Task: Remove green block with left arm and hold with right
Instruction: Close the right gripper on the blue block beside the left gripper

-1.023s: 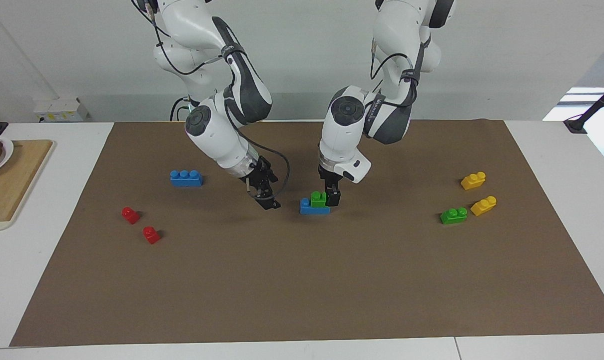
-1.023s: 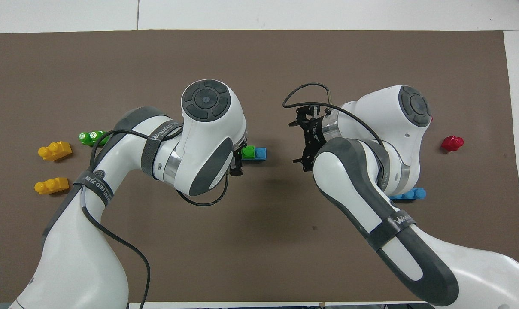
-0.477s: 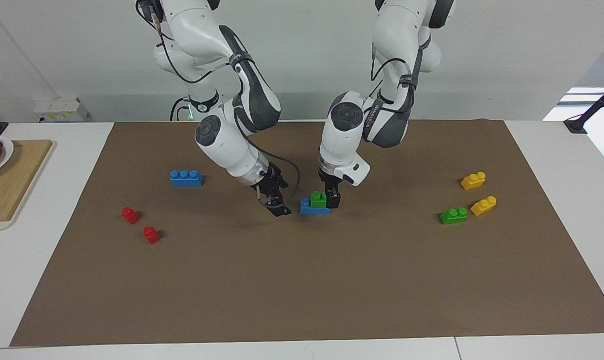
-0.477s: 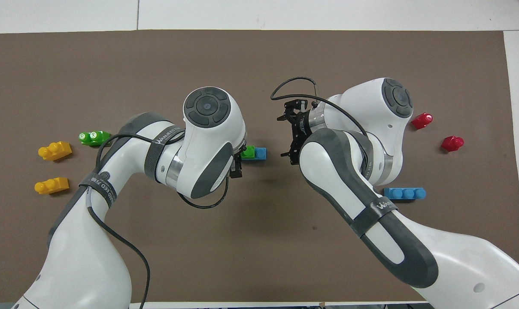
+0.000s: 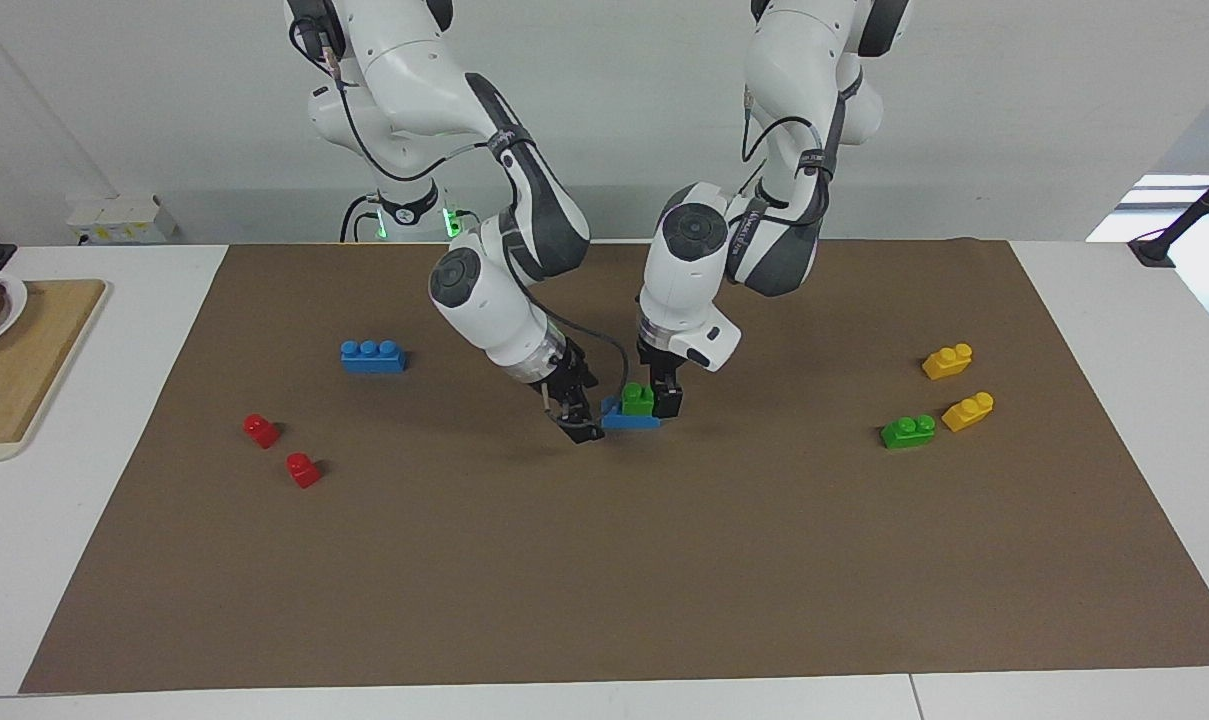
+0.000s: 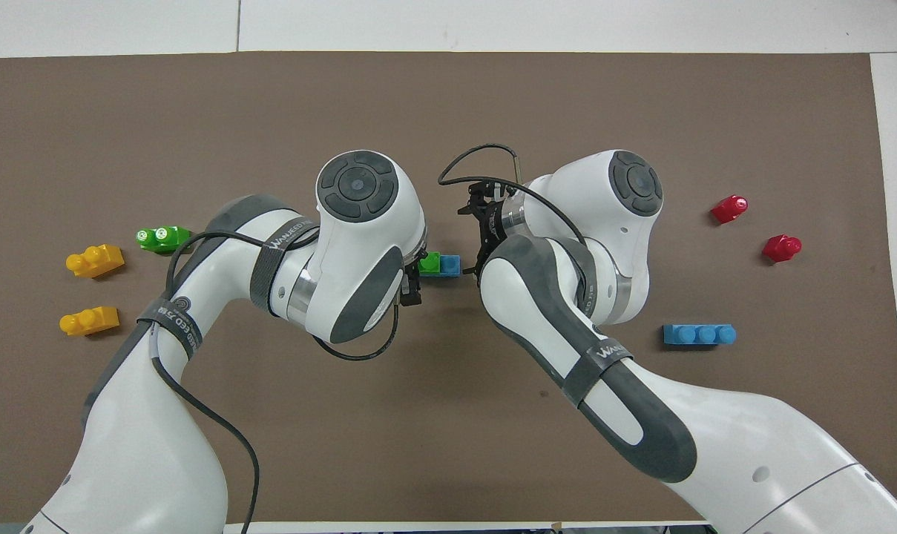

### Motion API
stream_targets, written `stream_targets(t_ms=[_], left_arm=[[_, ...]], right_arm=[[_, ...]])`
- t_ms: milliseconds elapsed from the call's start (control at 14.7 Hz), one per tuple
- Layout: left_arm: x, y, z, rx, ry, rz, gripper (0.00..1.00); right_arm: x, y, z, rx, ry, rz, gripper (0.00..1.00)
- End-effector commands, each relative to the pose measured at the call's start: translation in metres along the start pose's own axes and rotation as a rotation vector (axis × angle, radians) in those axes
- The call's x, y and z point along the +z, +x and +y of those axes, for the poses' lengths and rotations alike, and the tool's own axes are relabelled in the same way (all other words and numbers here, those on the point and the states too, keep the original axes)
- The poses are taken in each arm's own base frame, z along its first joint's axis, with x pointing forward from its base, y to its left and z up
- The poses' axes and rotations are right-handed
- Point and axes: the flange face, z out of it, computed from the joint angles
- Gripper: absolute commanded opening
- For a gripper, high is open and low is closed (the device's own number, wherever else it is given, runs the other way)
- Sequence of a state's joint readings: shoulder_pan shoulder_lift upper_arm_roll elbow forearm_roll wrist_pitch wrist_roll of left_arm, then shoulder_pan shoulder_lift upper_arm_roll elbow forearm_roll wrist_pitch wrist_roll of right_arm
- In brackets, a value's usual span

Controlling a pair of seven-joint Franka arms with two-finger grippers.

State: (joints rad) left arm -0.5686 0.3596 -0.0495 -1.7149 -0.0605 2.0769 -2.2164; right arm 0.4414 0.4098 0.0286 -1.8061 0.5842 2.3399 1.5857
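The green block (image 5: 637, 399) sits stacked on a blue brick (image 5: 624, 419) in the middle of the brown mat; both also show in the overhead view, the green block (image 6: 429, 262) and the blue brick (image 6: 450, 265). My left gripper (image 5: 656, 398) is open over the mat beside the green block, with one black finger (image 5: 668, 398) showing at its side toward the left arm's end. My right gripper (image 5: 579, 420) is open and low over the mat, right beside the blue brick's end toward the right arm's end.
A second green brick (image 5: 908, 431) and two yellow bricks (image 5: 947, 361) (image 5: 968, 411) lie toward the left arm's end. A blue three-stud brick (image 5: 372, 356) and two red pieces (image 5: 261, 430) (image 5: 303, 469) lie toward the right arm's end. A wooden board (image 5: 24, 370) lies off the mat.
My right gripper has moved across the mat toward the stacked bricks and now stands at the blue brick's end. My left gripper and the stack have not moved.
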Motion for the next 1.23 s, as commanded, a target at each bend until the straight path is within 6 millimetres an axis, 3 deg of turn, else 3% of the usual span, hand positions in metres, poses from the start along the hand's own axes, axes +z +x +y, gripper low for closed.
stream_targets(t_ms=[0,205,341,545,1159], left_arm=[[0.003,0.002,-0.005,-0.018,-0.027,0.004,1.0],[0.004,0.003,-0.005,-0.026,-0.025,0.006,1.0],[0.004,0.003,-0.005,-0.033,-0.028,0.003,1.0],[0.016,0.007,-0.01,-0.048,-0.046,-0.01,1.0],[0.024,0.007,-0.015,-0.043,-0.052,-0.014,1.0]], right_arm=[[0.012,0.0,0.011,0.032,-0.005,-0.006,0.97],[0.015,0.001,0.015,0.04,-0.006,-0.002,0.97],[0.025,-0.009,0.022,0.047,0.004,-0.009,0.97],[0.033,-0.012,0.028,0.052,0.014,-0.012,0.97],[0.055,-0.008,0.03,0.055,0.039,0.006,0.97]])
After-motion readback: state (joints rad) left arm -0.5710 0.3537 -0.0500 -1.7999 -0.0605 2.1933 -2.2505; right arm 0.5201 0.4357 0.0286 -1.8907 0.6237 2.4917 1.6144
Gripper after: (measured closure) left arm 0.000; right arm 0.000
